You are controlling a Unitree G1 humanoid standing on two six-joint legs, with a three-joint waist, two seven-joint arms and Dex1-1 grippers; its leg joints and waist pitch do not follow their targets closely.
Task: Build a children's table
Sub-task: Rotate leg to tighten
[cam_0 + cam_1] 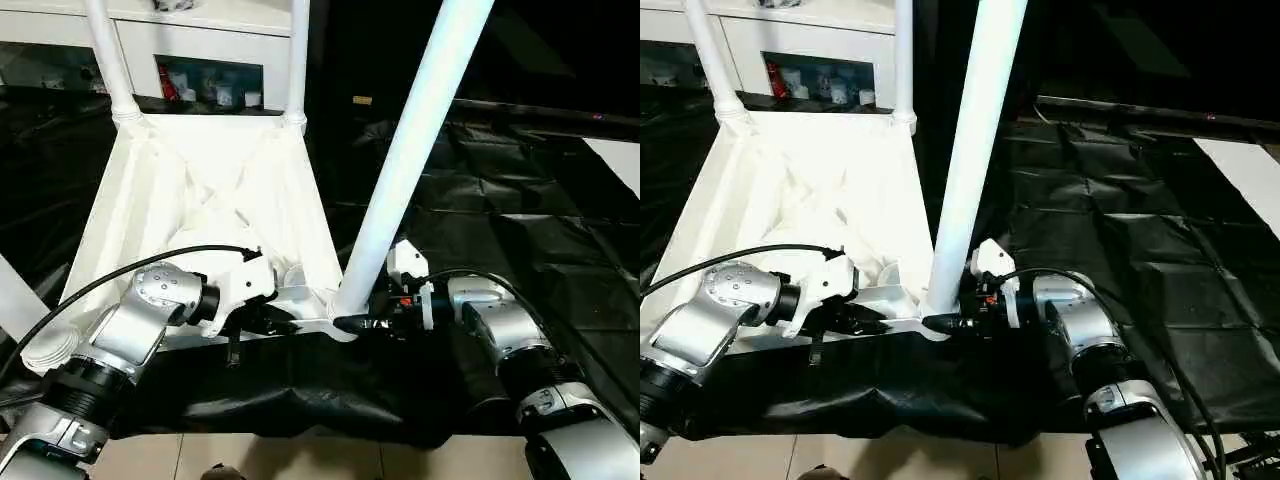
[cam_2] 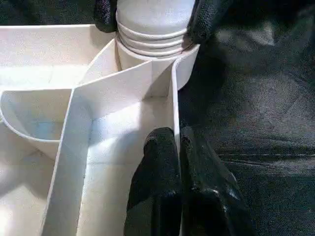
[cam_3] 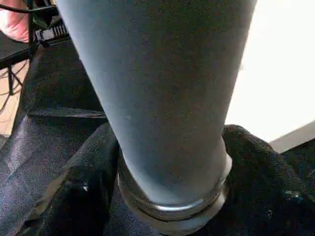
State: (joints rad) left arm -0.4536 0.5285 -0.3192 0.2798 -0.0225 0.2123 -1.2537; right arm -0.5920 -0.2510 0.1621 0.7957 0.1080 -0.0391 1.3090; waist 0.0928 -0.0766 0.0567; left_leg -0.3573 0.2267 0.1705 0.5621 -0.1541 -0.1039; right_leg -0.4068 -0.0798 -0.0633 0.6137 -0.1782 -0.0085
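- Table top (image 1: 200, 190): a white plastic slab lying upside down on black sheeting (image 1: 520, 230), ribbed underside facing up, so that the corner sockets are open to receive the legs.
- Far legs (image 1: 108, 55): two white tubes stand upright in the two far corner sockets, apparently already seated.
- Near leg (image 1: 410, 150): a long tapered tube rising at a slant from the near right corner socket (image 1: 345, 300); its ringed lower end sits in the socket mouth, and the tilt suggests it is not fully home.
- Near left socket (image 1: 45, 350): a round opening with a white leg in it, so all four sockets hold legs.
- Right gripper (image 1: 362, 322): its two black fingers (image 2: 202, 19) stand apart on either side of the near leg's base, just above the socket; whether they press the tube cannot be told. This low position likely serves to steer the leg's end.
- Left gripper (image 2: 174, 162): fingers closed together against the thin rim wall of the table top near that corner, probably to steady the slab.
- White cabinet (image 1: 200, 40): stands behind the table, apart from the work.
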